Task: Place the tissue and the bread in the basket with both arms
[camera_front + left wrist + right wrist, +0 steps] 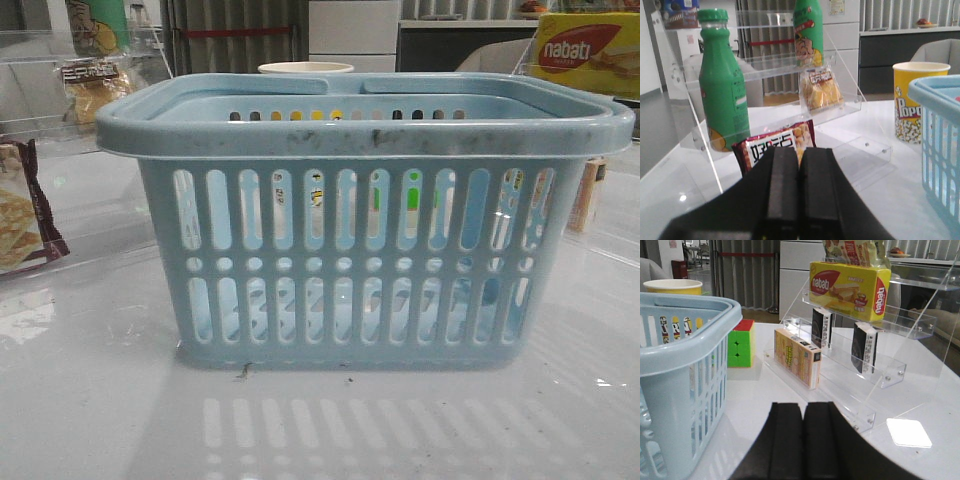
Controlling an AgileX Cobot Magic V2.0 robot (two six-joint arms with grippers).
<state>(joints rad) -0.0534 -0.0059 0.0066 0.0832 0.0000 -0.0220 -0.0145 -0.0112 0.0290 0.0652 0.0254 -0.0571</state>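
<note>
- The large pale blue plastic basket [365, 215] with vertical slots stands at the middle of the glossy white table [90, 420], between the two arms; nothing of the task seems to lie in it, though its floor is only glimpsed through the slots.
- The left gripper [799, 192] is clenched, its black fingers pressed together on nothing.
- Straight ahead of those fingers, on the middle step of a clear acrylic shelf [850, 102], sits the bread [821, 90]: golden-brown buns in a clear bag, its dark label strip uppermost, standing roughly upright.
- A maroon-edged cracker packet [775, 142] lies between the fingers and the bread, so the reach must pass above it.
- The right gripper [803, 440] is likewise clenched and empty.
- The tissue is probably one of the small black packs [821, 327] standing on edge on the right-hand acrylic rack [890, 375], ahead of the right fingers, long axis vertical; its markings are hard to read here.
- The left arm is nearer the bread, the right nearer the tissue.
</note>
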